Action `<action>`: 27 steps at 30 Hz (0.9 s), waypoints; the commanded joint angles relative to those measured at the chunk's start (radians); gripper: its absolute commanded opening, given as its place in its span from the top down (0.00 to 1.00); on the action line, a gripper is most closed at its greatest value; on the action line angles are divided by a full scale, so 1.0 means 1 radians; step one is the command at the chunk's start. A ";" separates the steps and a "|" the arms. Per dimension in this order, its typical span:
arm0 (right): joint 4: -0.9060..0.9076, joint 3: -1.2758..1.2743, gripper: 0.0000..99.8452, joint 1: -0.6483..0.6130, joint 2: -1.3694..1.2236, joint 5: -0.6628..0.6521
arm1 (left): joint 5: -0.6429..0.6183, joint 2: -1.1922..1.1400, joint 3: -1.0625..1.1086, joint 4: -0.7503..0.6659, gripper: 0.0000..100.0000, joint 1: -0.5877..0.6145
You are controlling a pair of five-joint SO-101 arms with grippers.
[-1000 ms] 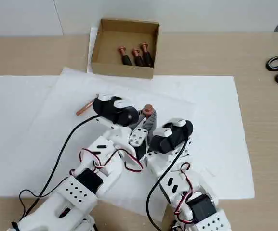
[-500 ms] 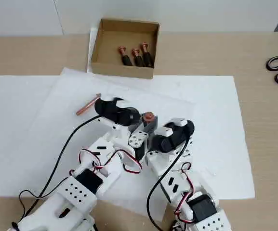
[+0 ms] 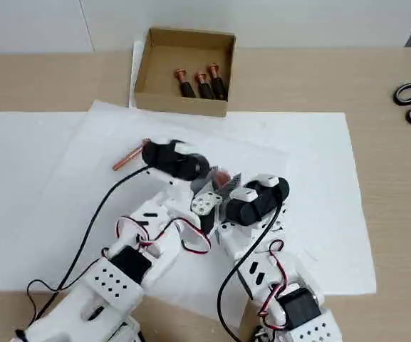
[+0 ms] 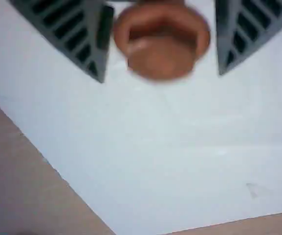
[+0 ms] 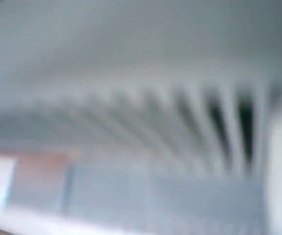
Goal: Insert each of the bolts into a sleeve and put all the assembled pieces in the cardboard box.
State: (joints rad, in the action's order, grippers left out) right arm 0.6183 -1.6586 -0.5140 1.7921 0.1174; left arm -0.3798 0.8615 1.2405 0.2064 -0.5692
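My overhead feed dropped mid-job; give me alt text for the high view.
Two white robot arms meet over white paper, a copper-coloured bolt head between their tips. A loose copper bolt lies beside them; the brown cardboard box beyond holds three bolts in black sleeves.

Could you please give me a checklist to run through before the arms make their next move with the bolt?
1. Bolt at the left gripper: ok, its copper head sits there.
2. Grip secure: cannot tell.
3. Bolt fully assembled: cannot tell, its shaft is hidden.
4. Cardboard box has room: ok, three assembled pieces lie inside with bare floor beside them.
5. All bolts handled: not ok, a loose bolt lies on the paper.
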 commanded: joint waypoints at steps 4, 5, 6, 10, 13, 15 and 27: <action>-0.024 0.049 1.00 0.010 0.019 0.005 | -0.049 0.012 -0.183 0.262 0.74 -0.006; -0.024 0.049 1.00 0.010 0.019 0.005 | -0.049 0.012 -0.200 0.292 0.74 -0.006; -0.024 0.049 1.00 0.010 0.019 0.005 | -0.049 0.012 -0.216 0.313 0.74 -0.003; -0.024 0.049 1.00 0.012 0.019 0.005 | -0.048 0.014 -0.269 0.391 0.74 0.058; -0.024 0.051 1.00 0.013 0.019 0.005 | -0.048 0.014 -0.311 0.474 0.74 0.147; -0.025 0.054 1.00 0.015 0.019 0.003 | -0.046 0.014 -0.340 0.562 0.74 0.198; 0.079 0.381 1.00 0.203 -0.159 -0.008 | 0.115 0.014 -0.447 0.974 0.74 0.574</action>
State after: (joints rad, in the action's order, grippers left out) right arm 0.6935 -1.4530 -0.3498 1.7185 0.1174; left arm -0.3153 0.8615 0.8447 1.1224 -0.0660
